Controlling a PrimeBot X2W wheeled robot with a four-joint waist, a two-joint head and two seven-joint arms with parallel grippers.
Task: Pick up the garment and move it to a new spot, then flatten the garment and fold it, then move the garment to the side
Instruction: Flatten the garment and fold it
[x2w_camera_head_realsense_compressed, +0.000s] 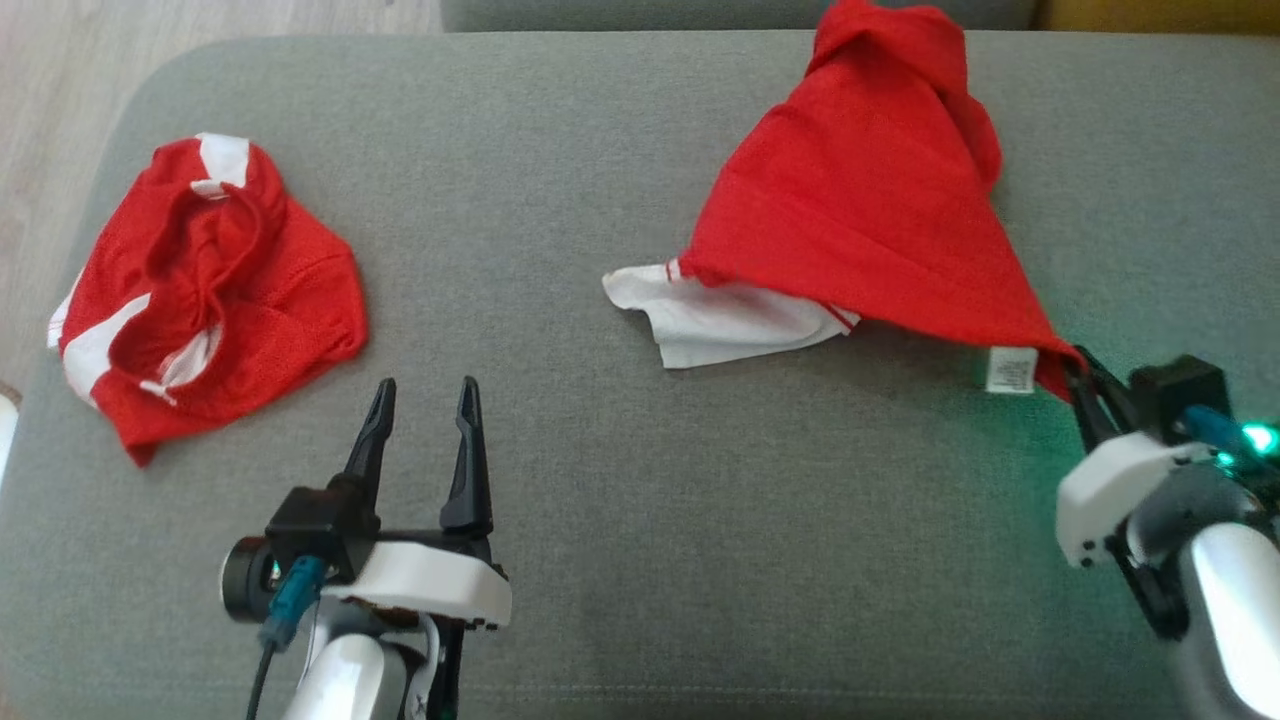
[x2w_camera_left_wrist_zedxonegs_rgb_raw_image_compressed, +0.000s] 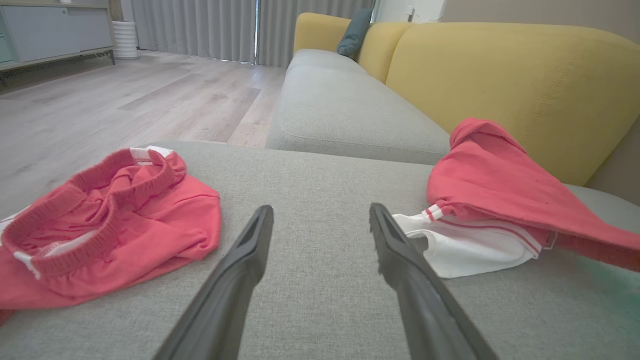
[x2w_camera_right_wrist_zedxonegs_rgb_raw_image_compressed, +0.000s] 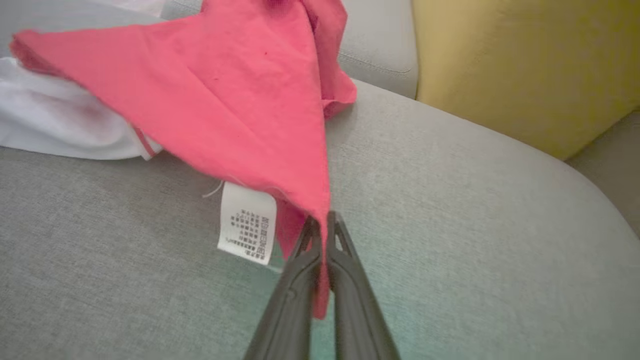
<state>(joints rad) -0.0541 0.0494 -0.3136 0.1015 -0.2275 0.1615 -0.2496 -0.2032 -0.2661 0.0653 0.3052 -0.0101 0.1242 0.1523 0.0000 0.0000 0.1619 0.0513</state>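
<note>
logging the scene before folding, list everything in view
red garment: one, red with white part, cushion's right side
care label: one, white, on that garment's near edge
shorts: one, red and white, crumpled at cushion's left
seat cushion: one, grey, under both
sofa back: one, yellow, behind the cushion
floor: one, pale wood, beyond the cushion
left gripper: one, dark, open over bare cushion
right gripper: one, dark, shut on red garment's corner
</note>
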